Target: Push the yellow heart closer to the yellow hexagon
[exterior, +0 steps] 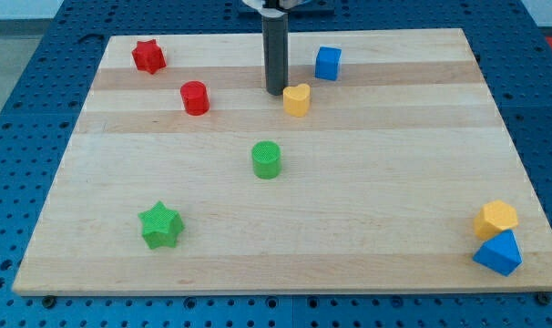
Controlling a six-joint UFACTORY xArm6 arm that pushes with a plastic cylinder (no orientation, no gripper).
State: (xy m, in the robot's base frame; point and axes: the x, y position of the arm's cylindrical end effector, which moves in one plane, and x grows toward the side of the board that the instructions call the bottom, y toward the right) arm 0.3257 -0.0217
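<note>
The yellow heart (297, 99) lies near the top middle of the wooden board. The yellow hexagon (495, 220) sits far off at the bottom right corner, just above a blue triangle (498, 253) that touches it. My tip (275, 92) is the lower end of the dark rod, standing just left of the yellow heart and a little above it in the view, very close to it or touching its left edge.
A blue cube (328, 63) is up and right of the heart. A red cylinder (195, 97) and a red star (148, 56) are at the top left. A green cylinder (267, 159) is mid-board and a green star (160, 226) at bottom left.
</note>
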